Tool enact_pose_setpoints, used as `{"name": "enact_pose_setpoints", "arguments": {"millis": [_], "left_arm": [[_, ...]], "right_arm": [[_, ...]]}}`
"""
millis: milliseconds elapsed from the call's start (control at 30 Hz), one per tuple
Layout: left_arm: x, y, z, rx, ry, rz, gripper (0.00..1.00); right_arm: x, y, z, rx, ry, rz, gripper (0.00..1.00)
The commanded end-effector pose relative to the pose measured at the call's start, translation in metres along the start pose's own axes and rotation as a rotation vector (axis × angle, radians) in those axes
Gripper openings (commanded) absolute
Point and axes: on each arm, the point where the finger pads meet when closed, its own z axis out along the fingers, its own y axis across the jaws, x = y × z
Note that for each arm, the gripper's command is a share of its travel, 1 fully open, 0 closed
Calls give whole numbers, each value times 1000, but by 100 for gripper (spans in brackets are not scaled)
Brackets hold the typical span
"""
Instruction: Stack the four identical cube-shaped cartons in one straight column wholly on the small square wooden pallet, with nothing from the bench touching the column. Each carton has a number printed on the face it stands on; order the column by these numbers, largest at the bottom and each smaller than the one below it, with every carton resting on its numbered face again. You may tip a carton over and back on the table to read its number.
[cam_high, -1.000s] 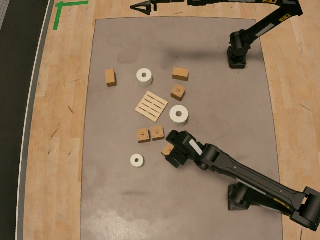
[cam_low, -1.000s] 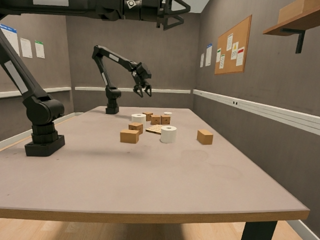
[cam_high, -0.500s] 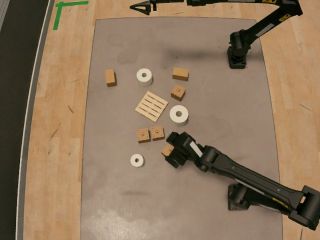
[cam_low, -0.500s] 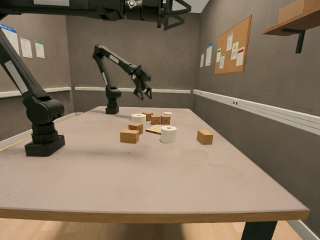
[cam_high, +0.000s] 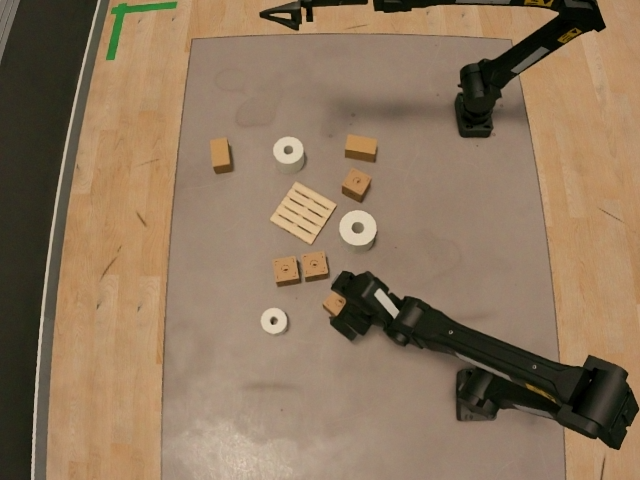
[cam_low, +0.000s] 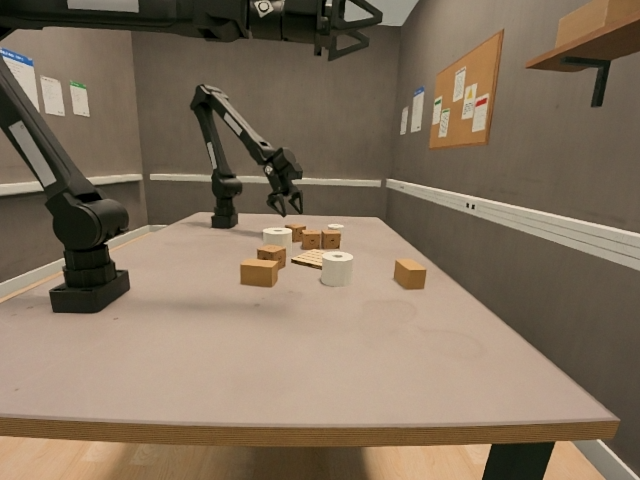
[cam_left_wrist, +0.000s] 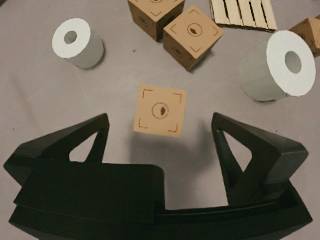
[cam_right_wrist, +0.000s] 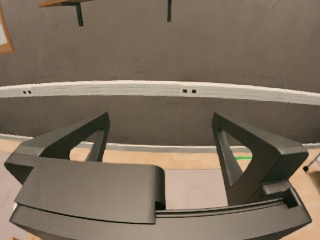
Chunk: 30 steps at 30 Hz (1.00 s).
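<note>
Top view: L arm (cam_high: 485, 346) (cam_low: 240, 126) forearm runs approx. toward 10 o'clock, wrist bent down; L gripper (cam_high: 345, 305) (cam_low: 292, 213) (cam_left_wrist: 160, 116) points down, fingers wide apart. R arm (cam_high: 527, 57) (cam_low: 129, 16) forearm near-horiz., aimed approx. 9 o'clock; R gripper (cam_high: 264, 14) (cam_low: 374, 29) (cam_right_wrist: 160, 116) also open, nothing held.
</note>
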Motion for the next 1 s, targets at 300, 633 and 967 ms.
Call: {"name": "enact_pose_setpoints", "arguments": {"millis": [300, 633, 967], "left_arm": [[3, 7, 2, 8, 27, 99, 79], [24, 5, 4, 74, 69, 124, 79], [8, 2, 8, 75, 46, 132, 79]], "right_arm": [[-28, -1, -1, 3, -47, 8, 100], [-28, -1, -1, 3, -47, 8, 100], [-28, -1, -1, 3, -47, 8, 100]]}}
